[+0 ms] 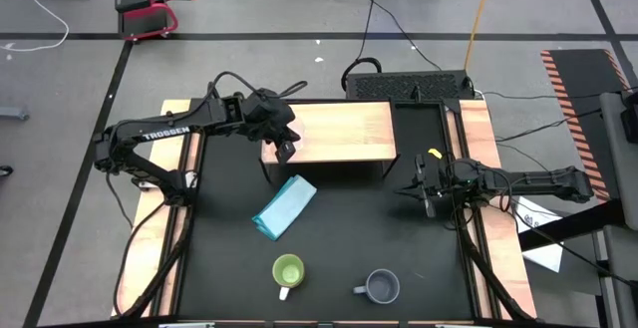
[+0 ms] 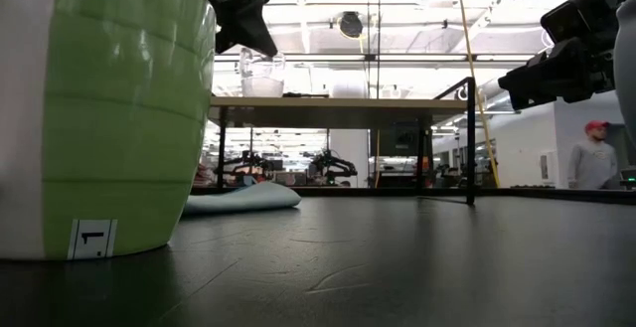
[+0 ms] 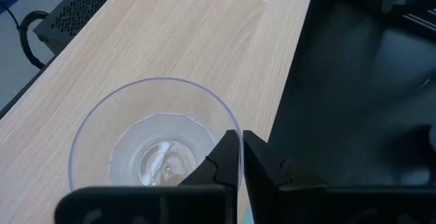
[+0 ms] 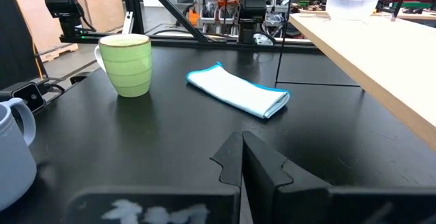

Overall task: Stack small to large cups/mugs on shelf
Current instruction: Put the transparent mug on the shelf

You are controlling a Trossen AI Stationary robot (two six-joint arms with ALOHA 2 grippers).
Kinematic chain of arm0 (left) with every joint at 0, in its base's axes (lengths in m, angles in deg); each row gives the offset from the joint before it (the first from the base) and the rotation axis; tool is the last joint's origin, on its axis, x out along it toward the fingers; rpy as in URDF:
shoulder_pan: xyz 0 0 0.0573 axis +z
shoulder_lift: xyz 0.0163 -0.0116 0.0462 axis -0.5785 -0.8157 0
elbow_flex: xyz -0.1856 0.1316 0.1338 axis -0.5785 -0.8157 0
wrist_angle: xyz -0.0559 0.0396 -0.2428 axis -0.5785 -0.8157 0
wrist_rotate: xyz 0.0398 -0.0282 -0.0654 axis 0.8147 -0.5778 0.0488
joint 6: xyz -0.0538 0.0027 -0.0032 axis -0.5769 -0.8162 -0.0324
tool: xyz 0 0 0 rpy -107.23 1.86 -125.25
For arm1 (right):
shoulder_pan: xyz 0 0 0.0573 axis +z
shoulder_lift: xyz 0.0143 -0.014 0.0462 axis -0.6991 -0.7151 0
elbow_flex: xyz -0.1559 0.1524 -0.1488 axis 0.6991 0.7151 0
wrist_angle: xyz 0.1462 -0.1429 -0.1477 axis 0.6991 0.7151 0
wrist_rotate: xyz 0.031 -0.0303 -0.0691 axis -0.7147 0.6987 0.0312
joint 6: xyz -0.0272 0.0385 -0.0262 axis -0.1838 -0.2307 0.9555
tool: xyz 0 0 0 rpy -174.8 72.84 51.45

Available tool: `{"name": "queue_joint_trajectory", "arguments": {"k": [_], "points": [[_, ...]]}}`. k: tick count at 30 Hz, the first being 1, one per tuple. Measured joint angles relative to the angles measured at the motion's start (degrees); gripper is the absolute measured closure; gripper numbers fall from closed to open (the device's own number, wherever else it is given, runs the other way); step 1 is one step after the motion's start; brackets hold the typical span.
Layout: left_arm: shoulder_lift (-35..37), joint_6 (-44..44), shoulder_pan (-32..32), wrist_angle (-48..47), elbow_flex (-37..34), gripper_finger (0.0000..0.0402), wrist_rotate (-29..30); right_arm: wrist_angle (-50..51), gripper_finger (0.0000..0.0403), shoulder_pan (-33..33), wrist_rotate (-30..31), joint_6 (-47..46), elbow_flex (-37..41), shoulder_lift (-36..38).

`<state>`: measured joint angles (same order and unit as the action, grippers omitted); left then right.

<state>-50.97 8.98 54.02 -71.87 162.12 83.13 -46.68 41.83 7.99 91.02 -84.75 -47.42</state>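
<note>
Clear glass cup (image 3: 155, 139) is set on shelf (image 1: 344, 131), left end, front edge; light, slippery, fragile. Left pincer (image 3: 242, 157) is seen nearly closed at rim wall. Right pincer (image 4: 242, 157) is closed, empty.

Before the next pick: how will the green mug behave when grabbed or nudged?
The green mug looks rigid and thick-walled, so probably heavy for its size. It stands upright on a flat base, narrower than its rim, on the black table, but a nudge would likely slide it rather than tip it. Its glossy wall may be slippery; the white handle could make it swing.
</note>
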Motion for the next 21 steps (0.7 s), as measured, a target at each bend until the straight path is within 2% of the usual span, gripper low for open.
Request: {"name": "queue_joint_trajectory", "arguments": {"k": [15, 21], "points": [[0.0, 0.3, 0.0, 0.0, 0.0, 0.0383, -0.1, 0.5, 0.0403, 0.0, 0.0, 0.0, 0.0, 0.0], [-0.1, 0.3, 0.1, -0.4, -0.1, 0.0352, 0.8, 0.5, 0.0403, 0.0, 0.0, -0.6, 0.0, 0.0]]}}
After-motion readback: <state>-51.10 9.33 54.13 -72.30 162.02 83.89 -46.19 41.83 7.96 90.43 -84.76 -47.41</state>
